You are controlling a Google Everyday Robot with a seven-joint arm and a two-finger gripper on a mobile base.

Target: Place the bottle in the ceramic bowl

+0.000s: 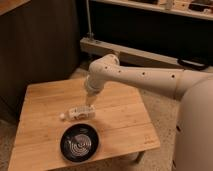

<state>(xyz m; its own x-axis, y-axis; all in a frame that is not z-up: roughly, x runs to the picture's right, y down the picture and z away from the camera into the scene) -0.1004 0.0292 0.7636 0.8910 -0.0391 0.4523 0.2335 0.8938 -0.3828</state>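
A small whitish bottle [80, 113] lies on its side on the wooden table [45, 97], its white cap pointing left. Just in front of it, near the table's front edge, sits the black ceramic bowl [79, 142] with white curved lines inside and nothing in it. My white arm reaches in from the right and bends down. The gripper [90, 103] hangs well above the right end of the bottle, open, with nothing held.
The table is small, with edges close on every side. A dark cabinet wall stands at the back left. A low metal frame with a vertical post [90, 36] runs behind the table. My white body [197, 130] fills the right side.
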